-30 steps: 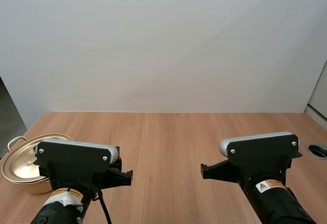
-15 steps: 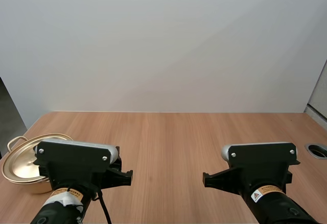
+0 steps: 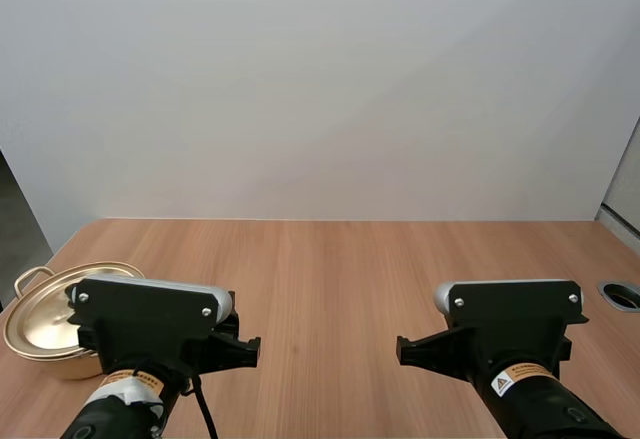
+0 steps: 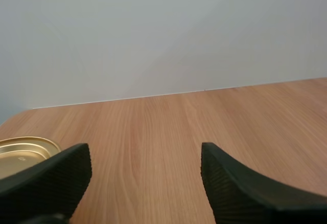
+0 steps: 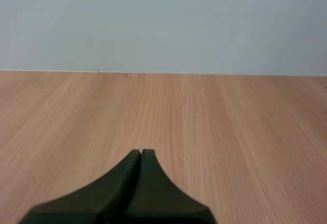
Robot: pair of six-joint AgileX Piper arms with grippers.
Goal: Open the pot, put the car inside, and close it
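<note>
A gold pot (image 3: 40, 324) with its lid on sits at the table's left edge, partly hidden behind my left arm. The same pot (image 4: 20, 152) has its lid rim showing beside one finger in the left wrist view. My left gripper (image 4: 145, 183) is open, its two ribbed fingers (image 4: 51, 180) standing wide apart over bare wood with nothing between them. My right gripper (image 5: 141, 155) is shut, the fingers lying together as one dark wedge above the tabletop. Both arms hang low at the near edge in the high view.
The wooden table (image 3: 330, 269) runs back to a plain white wall. A round grommet hole (image 3: 622, 295) sits at the table's right edge.
My right arm has dropped a little lower and levelled out. The left arm and the pot have stayed where they were.
</note>
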